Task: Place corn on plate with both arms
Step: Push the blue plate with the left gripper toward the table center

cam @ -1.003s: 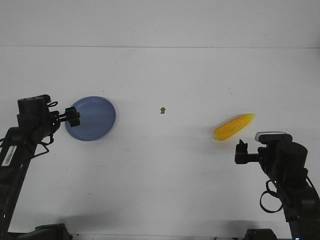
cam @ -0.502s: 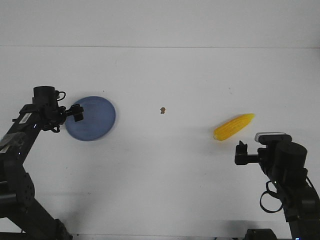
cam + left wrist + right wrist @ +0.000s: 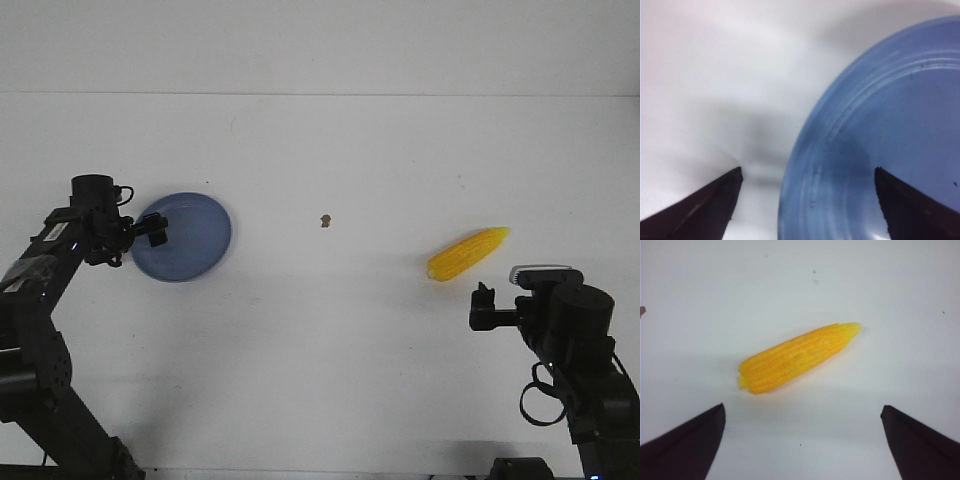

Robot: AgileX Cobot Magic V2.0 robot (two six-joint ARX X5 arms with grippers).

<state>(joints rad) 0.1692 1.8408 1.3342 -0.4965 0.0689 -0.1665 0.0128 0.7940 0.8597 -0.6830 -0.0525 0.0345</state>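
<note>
The yellow corn (image 3: 467,253) lies on the white table at the right, its point toward the far right; it also shows in the right wrist view (image 3: 798,357). My right gripper (image 3: 483,303) is open and empty, just short of the corn and nearer the table's front. The blue plate (image 3: 188,240) lies flat at the left; it also shows in the left wrist view (image 3: 880,145). My left gripper (image 3: 152,232) is open, its jaws straddling the plate's left rim, one finger over the plate, one over the table.
A tiny brown speck (image 3: 325,220) lies on the table between plate and corn. The table's far edge meets a white wall at the back.
My left arm has swung and raised its elbow, turning the gripper over the plate's left rim. The right arm, corn and plate have not moved.
</note>
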